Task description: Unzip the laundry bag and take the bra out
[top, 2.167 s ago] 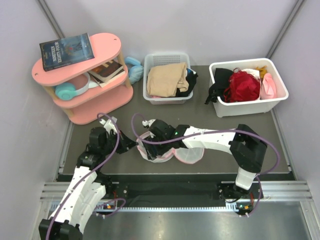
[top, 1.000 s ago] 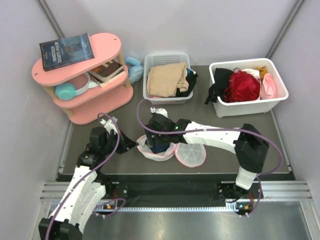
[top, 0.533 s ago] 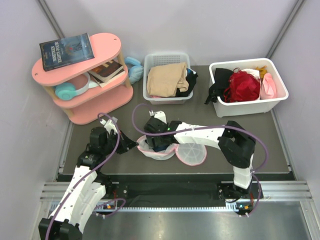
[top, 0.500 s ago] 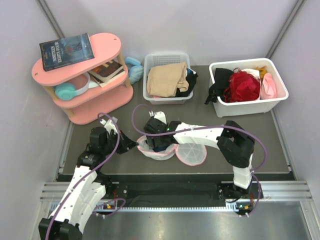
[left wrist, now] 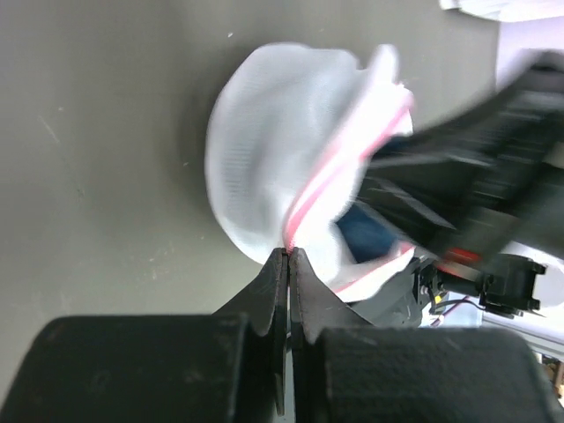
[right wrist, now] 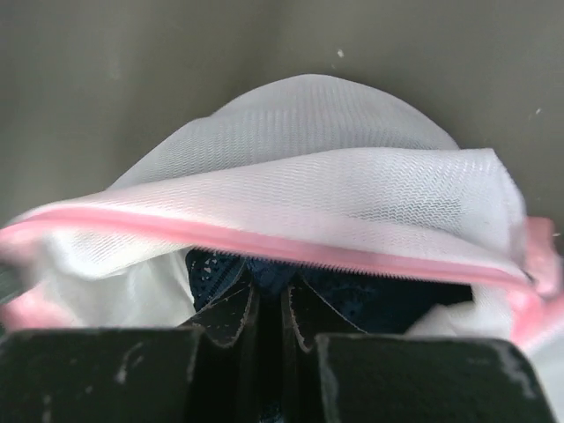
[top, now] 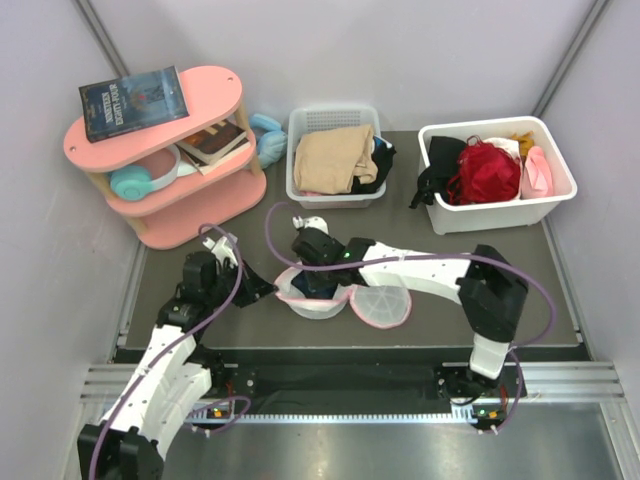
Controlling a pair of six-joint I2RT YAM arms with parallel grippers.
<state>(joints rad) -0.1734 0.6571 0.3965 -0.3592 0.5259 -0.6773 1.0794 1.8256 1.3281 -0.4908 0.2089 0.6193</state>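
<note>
**op:** Right elbow's swung back out since half a second ago. I've got the right gripper (right wrist: 269, 304) down in the mouth of the bag (right wrist: 308, 150), fingers nearly closed, pinching the navy bra (right wrist: 379, 295).

**reply:** And your left?

**op:** Left gripper (left wrist: 288, 256) is clamped tight on the pink trim (left wrist: 304, 207). Bag's soft white mesh, round, puffed open, bra tucked inside. Matte dark grey table (top: 555, 280), pale walls (top: 400, 50).

The laundry bag (right wrist: 308, 176) is fine white translucent mesh with pink woven trim — the bra (right wrist: 370, 295) soft navy cloth — the bench (right wrist: 106, 70) matt grey.
</note>
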